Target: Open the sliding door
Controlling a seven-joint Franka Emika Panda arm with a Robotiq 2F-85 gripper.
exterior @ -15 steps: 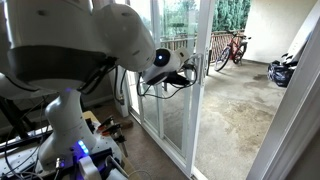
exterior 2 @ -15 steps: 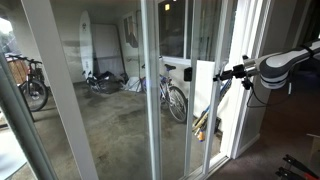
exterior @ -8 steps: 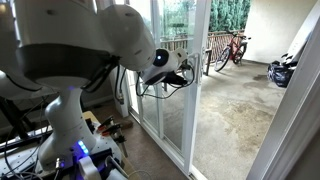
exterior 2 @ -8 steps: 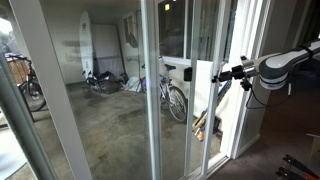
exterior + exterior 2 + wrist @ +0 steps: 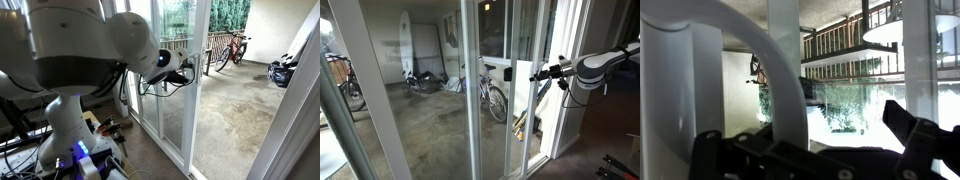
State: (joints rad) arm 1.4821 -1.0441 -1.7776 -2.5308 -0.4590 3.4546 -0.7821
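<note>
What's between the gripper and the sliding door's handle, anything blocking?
Nothing visible. In the wrist view the white loop handle sits directly ahead of the open gripper, with no object between them. In an exterior view the gripper is right at the sliding door's upright.

The sliding door [image 5: 180, 125] is a tall clear glass panel in a white frame, standing upright. Its white loop handle [image 5: 790, 80] curves on one upright.
</note>
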